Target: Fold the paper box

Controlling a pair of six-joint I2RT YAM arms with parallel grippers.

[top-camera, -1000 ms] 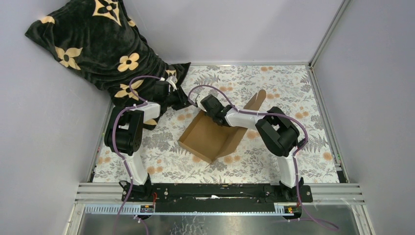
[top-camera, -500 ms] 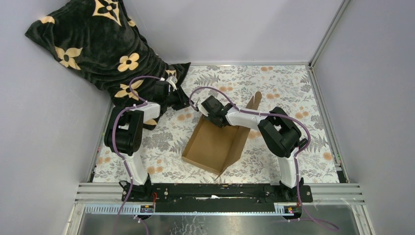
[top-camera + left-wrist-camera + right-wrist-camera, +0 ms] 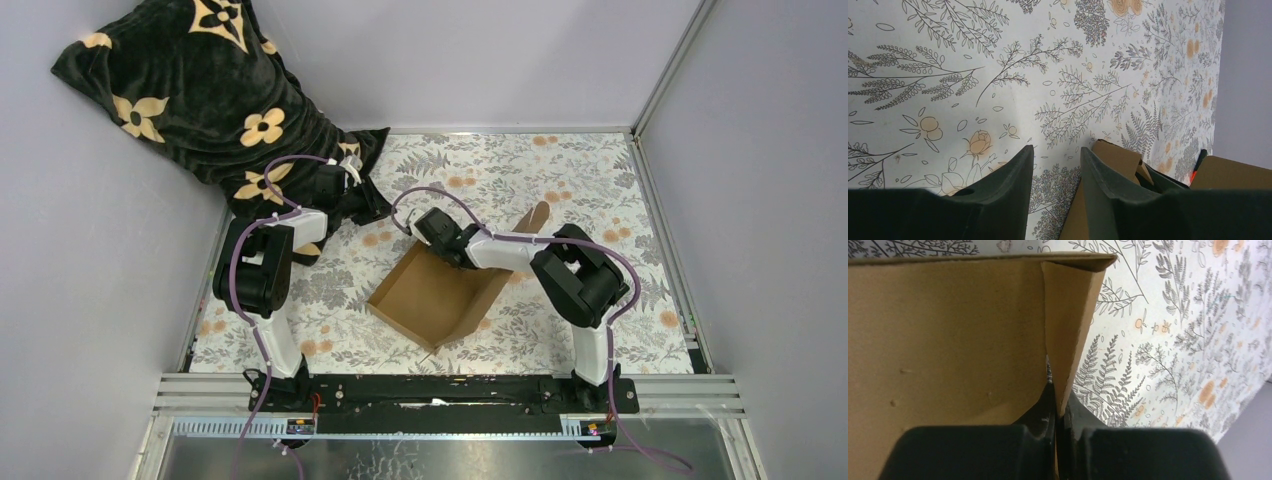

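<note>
The right gripper [image 3: 1054, 390] is pinched shut on a thin wall of the plain brown corrugated-cardboard paper box [image 3: 435, 298] at its 12 o'clock side. With nothing bracing it, the box may slide or the wall may crease. The left gripper [image 3: 1055, 162], at the box's 10 o'clock, hangs half-open and empty.

The table [image 3: 560, 160] is viewed from above, behind the arm bases [image 3: 280, 385]. Wrist views are taken close and low, facing forward. The paper box [image 3: 435, 295] is shared by all three.
</note>
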